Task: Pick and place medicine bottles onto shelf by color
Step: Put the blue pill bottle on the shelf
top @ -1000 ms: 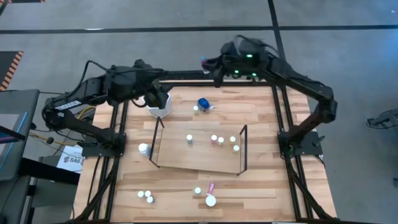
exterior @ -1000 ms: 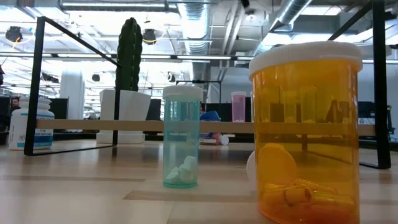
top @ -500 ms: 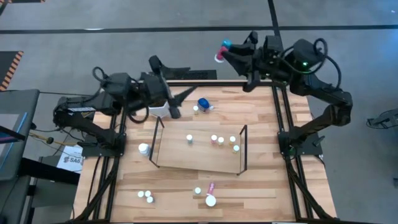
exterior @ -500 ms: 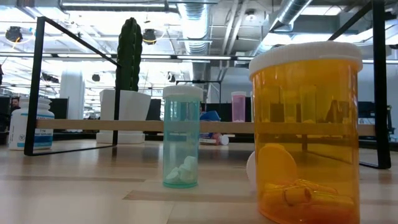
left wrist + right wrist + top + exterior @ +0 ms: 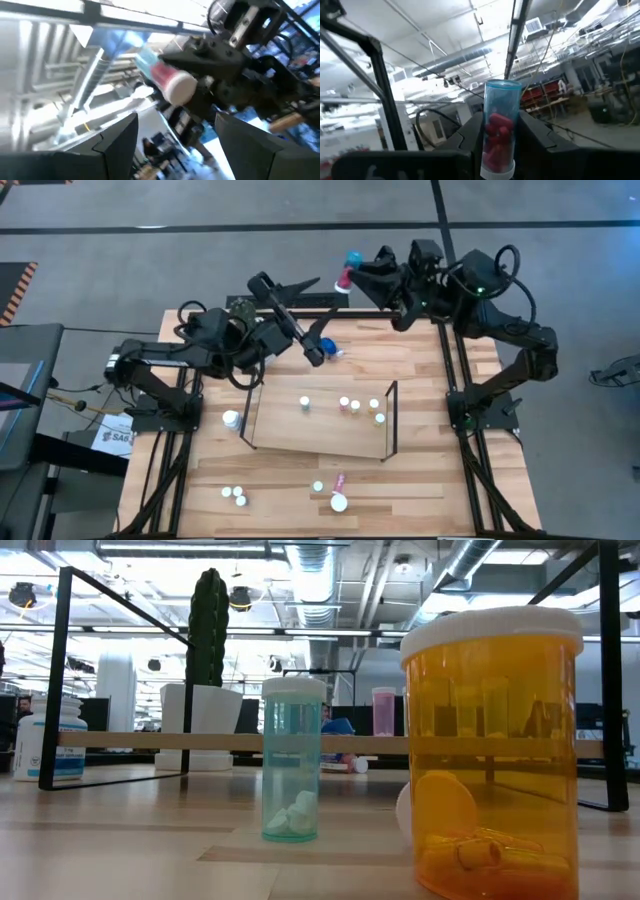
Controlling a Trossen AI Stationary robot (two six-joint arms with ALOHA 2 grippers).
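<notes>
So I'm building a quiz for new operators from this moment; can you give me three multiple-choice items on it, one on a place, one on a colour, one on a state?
1. Where is the right gripper?
A. over the shelf
B. raised past the table's far edge
C. at the table's near edge

2. What colour is the content of the bottle it holds?
A. red
B. green
C. black

3. How do the left gripper's fingers stand?
A. shut on a bottle
B. shut on nothing
C. open, holding nothing

Answers:
1. B, the high view shows it beyond the table's far edge, away from the shelf.
2. A, the right wrist view shows red pieces in a clear blue tube.
3. C, the left wrist view shows its fingers apart with only air between.
</notes>
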